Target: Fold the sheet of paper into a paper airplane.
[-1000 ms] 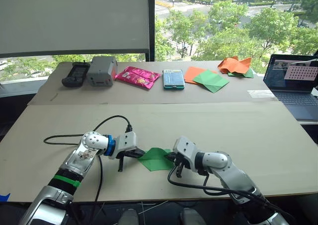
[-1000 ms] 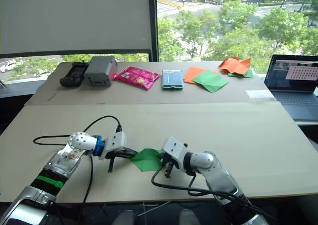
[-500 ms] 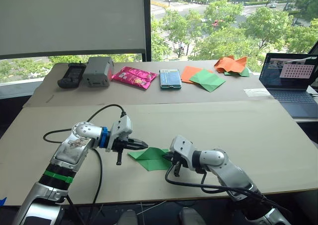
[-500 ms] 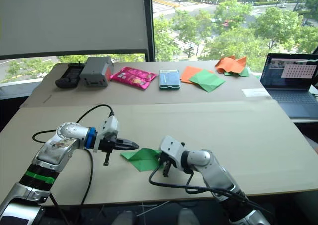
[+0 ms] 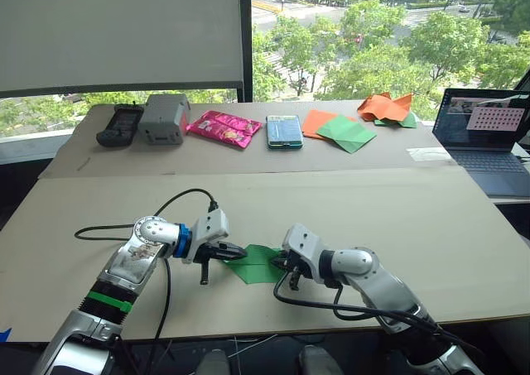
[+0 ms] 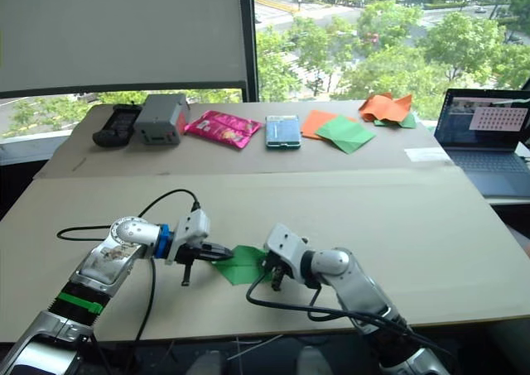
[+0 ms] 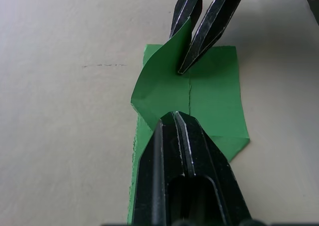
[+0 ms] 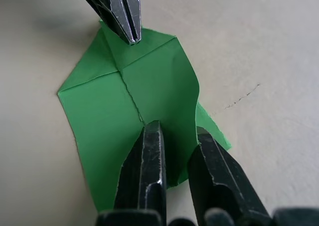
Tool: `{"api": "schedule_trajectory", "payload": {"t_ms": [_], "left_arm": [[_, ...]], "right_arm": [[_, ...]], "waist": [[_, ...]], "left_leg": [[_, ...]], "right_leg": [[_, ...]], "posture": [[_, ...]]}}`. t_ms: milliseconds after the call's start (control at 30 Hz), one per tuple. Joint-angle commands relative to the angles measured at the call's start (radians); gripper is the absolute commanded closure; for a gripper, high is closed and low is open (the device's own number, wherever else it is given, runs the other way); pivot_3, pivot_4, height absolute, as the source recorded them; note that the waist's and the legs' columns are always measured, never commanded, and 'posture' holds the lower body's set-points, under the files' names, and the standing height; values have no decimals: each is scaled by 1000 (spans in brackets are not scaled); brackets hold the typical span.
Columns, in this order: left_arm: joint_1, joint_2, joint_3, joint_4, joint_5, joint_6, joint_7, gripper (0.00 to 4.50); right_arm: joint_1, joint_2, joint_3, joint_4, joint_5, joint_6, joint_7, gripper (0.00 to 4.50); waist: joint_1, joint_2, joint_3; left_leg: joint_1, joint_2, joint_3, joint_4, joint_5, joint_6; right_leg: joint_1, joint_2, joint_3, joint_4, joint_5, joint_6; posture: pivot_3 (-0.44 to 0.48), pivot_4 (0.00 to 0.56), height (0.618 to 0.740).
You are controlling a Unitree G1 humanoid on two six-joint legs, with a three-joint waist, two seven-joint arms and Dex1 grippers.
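Since half a second ago the left gripper (image 5: 234, 250) has moved to a little above the near-left point of the sheet (image 5: 257, 263), its fingers pressed together, tips over the paper with nothing between them. The right gripper (image 7: 192, 46) holds its place at the sheet's opposite end, narrowly parted with a raised flap of the sheet between its fingers. The sheet lies partly folded on the table (image 5: 397, 218), near the front edge, a centre crease running between the two grippers. Bare board extends from the sheet to the right and toward the far side; a black cable (image 5: 178, 199) loops left of it. The sheet's right end is hidden behind the right wrist in the eye views. Both forearms lie low and converge on the sheet from either side. Well beyond the sheet, at the far edge, lie orange sheets (image 5: 383, 106) and a smooth green sheet (image 5: 350, 133).
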Motion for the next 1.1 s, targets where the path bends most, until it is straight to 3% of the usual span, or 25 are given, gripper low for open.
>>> {"api": "schedule_trajectory", "payload": {"t_ms": [33,67,233,500,767,1100], "left_arm": [[-14,-1,-10,10,26,-38,6,4500],[-11,-2,-12,14,30,-39,5,4500],[-6,2,-40,77,94,-110,22,4500],[-2,-12,-48,103,99,-132,32,4500],[3,-12,-47,101,94,-128,31,4500],[10,-6,-48,86,96,-128,31,4500]], "right_arm": [[9,-1,7,-4,-6,21,-11,2224],[8,4,0,-12,1,23,-15,1897],[-1,28,-51,-71,23,37,-57,1897],[31,63,-73,-207,59,-9,-84,1897],[35,52,35,-119,-5,-82,-77,4408],[35,88,75,15,-46,-128,-102,4462]], "waist": [[1,0,0],[1,0,0],[2,0,0],[6,1,1],[6,1,1],[6,1,1]], "left_leg": [[0,0,0,0,0,0],[0,0,0,0,0,0],[-1,0,0,-1,0,0],[-2,0,0,-1,0,0],[-2,0,0,-1,0,0],[-2,0,0,-1,0,0]], "right_leg": [[0,0,0,0,0,0],[0,0,0,0,0,0],[-1,0,0,0,0,0],[-2,0,0,0,0,0],[-2,0,0,-2,0,0],[-1,0,0,-2,0,0]], "posture": [[0,150,718],[0,150,718],[0,150,718],[0,150,718],[0,150,718],[0,150,718]]}}
